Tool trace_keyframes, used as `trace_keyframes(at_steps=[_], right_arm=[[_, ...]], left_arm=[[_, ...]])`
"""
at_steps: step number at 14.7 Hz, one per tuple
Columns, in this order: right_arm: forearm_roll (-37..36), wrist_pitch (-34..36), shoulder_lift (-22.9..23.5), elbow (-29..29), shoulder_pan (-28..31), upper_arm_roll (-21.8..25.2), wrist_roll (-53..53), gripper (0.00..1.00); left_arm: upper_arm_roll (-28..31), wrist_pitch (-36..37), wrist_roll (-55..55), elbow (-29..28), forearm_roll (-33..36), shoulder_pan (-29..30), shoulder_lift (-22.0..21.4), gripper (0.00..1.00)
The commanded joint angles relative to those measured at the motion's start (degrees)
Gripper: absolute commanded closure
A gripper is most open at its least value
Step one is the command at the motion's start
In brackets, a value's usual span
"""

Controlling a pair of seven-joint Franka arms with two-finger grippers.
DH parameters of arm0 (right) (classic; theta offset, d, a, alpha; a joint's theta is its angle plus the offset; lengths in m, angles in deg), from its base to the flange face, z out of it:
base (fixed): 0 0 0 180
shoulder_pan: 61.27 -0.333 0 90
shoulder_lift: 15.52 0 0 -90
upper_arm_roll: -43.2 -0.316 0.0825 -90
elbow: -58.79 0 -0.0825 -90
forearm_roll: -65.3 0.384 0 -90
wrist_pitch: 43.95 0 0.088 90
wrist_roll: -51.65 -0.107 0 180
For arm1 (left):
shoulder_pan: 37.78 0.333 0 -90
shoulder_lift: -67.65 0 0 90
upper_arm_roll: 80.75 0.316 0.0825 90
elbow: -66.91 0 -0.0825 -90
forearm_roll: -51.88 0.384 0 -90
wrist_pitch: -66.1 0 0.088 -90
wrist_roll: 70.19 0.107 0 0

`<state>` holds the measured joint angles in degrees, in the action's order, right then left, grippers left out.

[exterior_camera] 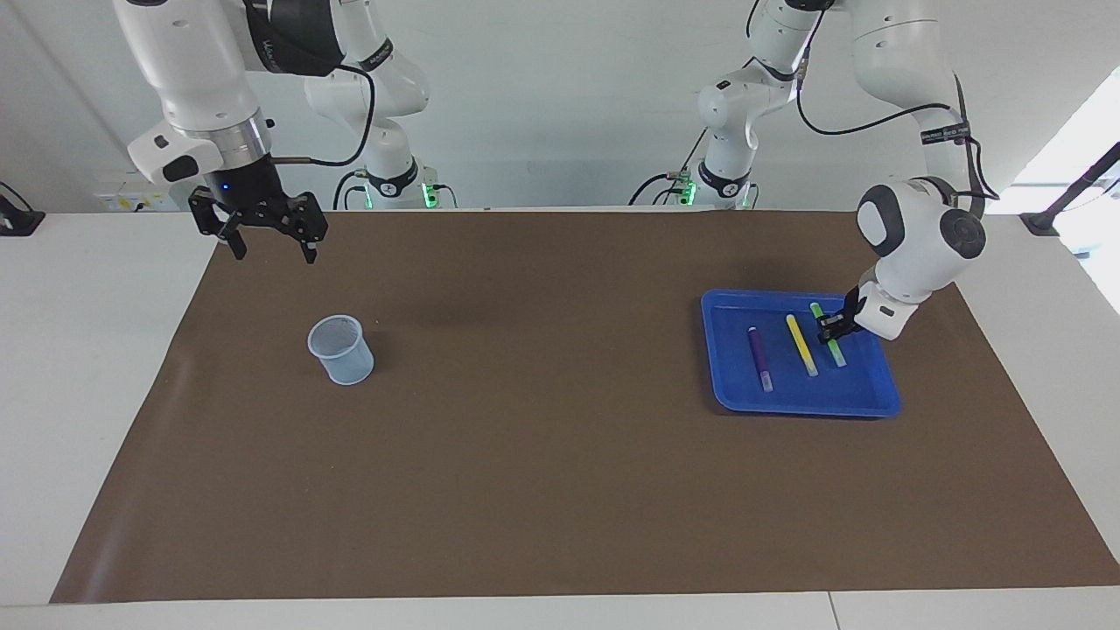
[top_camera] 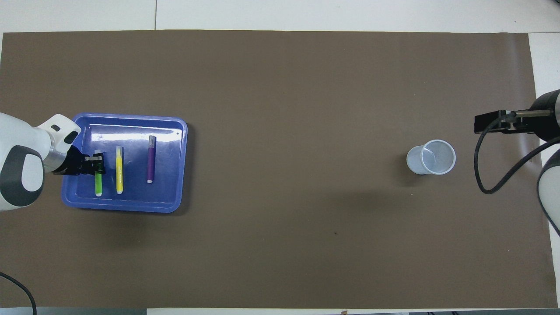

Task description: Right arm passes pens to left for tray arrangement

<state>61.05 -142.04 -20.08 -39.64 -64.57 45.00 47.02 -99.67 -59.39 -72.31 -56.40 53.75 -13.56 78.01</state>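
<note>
The blue tray point(exterior_camera: 862, 398) point(top_camera: 173, 131) lies toward the left arm's end of the table. The purple pen point(exterior_camera: 759, 357) point(top_camera: 151, 158), the yellow pen point(exterior_camera: 801, 344) point(top_camera: 119, 170) and the green pen point(exterior_camera: 837, 353) point(top_camera: 99, 183) lie side by side in it. My left gripper point(exterior_camera: 831, 331) point(top_camera: 98, 165) is down in the tray, shut on the green pen near its middle. My right gripper point(exterior_camera: 272, 254) point(top_camera: 485, 122) is open and empty, raised over the mat's edge at the right arm's end of the table, where it is moving.
A small translucent bluish cup point(exterior_camera: 341, 350) point(top_camera: 431, 157) stands upright on the brown mat point(exterior_camera: 525, 420) toward the right arm's end, farther from the robots than the right gripper. A black cable point(top_camera: 494, 175) hangs from the right wrist.
</note>
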Motion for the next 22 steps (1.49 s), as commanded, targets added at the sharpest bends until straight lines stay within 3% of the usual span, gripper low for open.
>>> trace_keyframes(at_steps=[1,6,7,8,9,19,22], right_arm=[[-1.2,4.64,1.04,3.24,0.13,-0.39,0.85,0.0],[0.56,12.39,3.33,10.01,0.13,-1.27,-0.46,0.0],[0.99,13.27,3.42,10.28,0.22,-1.36,-2.29,0.0],[1.17,13.54,3.24,10.19,0.22,-1.62,-3.18,0.0],[1.17,13.8,3.24,10.02,0.22,-2.06,-3.37,0.0],[2.93,15.3,2.71,8.08,0.75,-2.06,-3.11,0.0],[2.93,15.39,2.71,8.08,0.75,-2.06,-3.01,0.0]], left_arm=[[-0.32,-1.77,1.07,0.79,3.57,0.39,1.42,1.0],[-0.32,-2.3,1.07,0.26,3.58,0.39,1.42,1.0],[-0.32,-2.39,1.07,0.17,3.58,0.39,1.42,0.95],[-0.32,-2.47,1.15,0.08,3.58,0.39,1.33,0.29],[-0.32,-2.39,0.98,0.08,3.58,0.39,1.33,0.0],[-0.32,-1.42,0.8,0.96,3.49,0.39,1.24,0.0],[-0.5,5.31,0.63,6.2,3.4,-0.22,0.98,0.0]])
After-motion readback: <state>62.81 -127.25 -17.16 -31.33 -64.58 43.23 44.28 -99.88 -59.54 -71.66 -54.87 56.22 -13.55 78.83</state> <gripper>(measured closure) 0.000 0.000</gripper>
